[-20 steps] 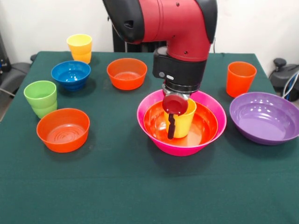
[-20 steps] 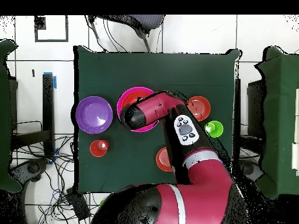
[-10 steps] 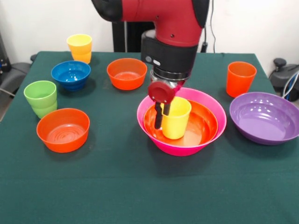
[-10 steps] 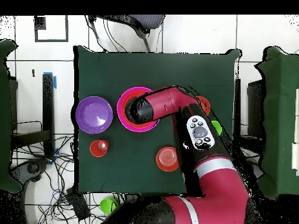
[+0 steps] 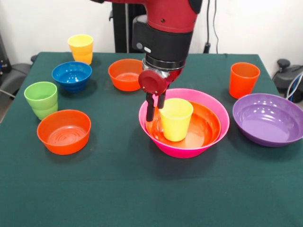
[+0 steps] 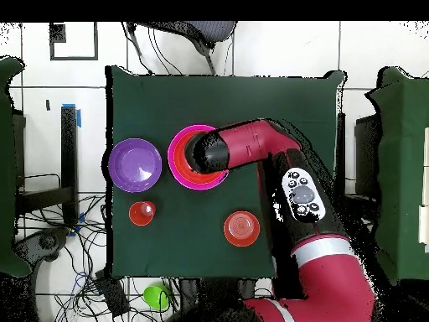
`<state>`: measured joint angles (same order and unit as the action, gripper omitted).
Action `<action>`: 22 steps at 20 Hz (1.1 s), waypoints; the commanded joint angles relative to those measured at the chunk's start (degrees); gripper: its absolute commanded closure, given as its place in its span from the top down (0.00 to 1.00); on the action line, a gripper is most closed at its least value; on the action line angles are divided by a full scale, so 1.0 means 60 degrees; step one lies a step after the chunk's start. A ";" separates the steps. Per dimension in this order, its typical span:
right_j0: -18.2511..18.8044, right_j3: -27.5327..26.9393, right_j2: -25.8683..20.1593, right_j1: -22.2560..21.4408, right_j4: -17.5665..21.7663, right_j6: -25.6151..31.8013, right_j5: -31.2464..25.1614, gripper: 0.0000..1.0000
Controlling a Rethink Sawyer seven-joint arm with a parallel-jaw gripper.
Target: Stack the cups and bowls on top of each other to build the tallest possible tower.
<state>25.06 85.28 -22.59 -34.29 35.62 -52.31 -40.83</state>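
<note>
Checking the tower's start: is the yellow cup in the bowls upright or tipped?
Upright: the yellow cup stands mouth up, base on the orange bowl nested inside the pink bowl.

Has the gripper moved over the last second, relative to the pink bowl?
Yes. In the front view the gripper has risen and drifted toward the picture's left, from over the pink bowl's middle to its left rim, clear of the yellow cup.

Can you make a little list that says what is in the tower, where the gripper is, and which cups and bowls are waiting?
tower: yellow cup upright in large orange bowl, inside pink bowl
gripper: gripper beside that cup, holding nothing
cups waiting: green cup, orange cup, second yellow cup
bowls waiting: purple bowl, blue bowl, two small orange bowls
</note>
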 commanded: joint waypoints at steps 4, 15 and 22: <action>0.0105 0.0411 -0.0761 0.0047 -0.0288 0.1170 -0.1506 1.00; 0.1000 0.0770 -0.0964 -0.0265 0.0322 0.3016 -0.2236 1.00; 0.2093 0.1191 -0.1584 -0.0442 0.0595 0.4058 -0.2262 1.00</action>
<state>34.22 88.36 -27.32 -37.05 34.65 -49.76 -49.09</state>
